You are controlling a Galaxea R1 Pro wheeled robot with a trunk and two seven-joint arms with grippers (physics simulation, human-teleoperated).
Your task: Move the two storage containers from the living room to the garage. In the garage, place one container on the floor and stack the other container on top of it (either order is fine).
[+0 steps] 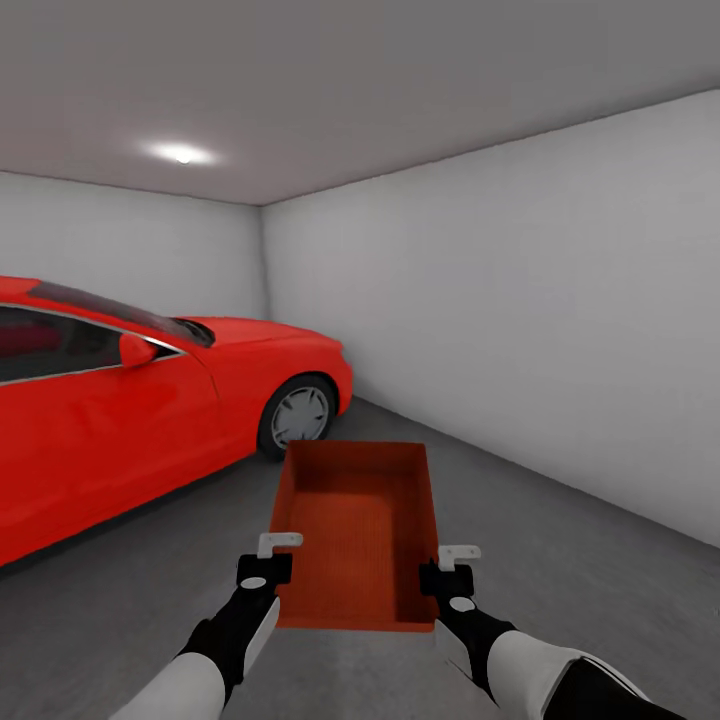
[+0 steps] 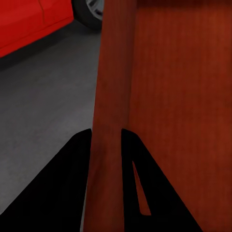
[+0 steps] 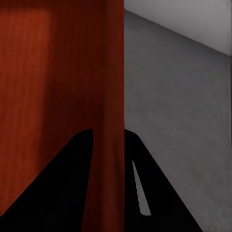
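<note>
Storage container (image 1: 358,530) carried in the garage, above the floor (image 1: 560,560).
Left fingers (image 2: 79,159) and right fingers (image 3: 79,159) each pinch a side wall; red car (image 1: 120,420) at left.

Even, dim render light from one ceiling lamp (image 1: 182,154) (soft shadows, blurry wrist views).

I count one storage container (image 1: 357,530) at lower centre of my head view, two claws, the left claw (image 1: 266,560) and right claw (image 1: 447,568), one red car (image 1: 130,400) at left, and one ceiling light (image 1: 182,154) at upper left.
</note>
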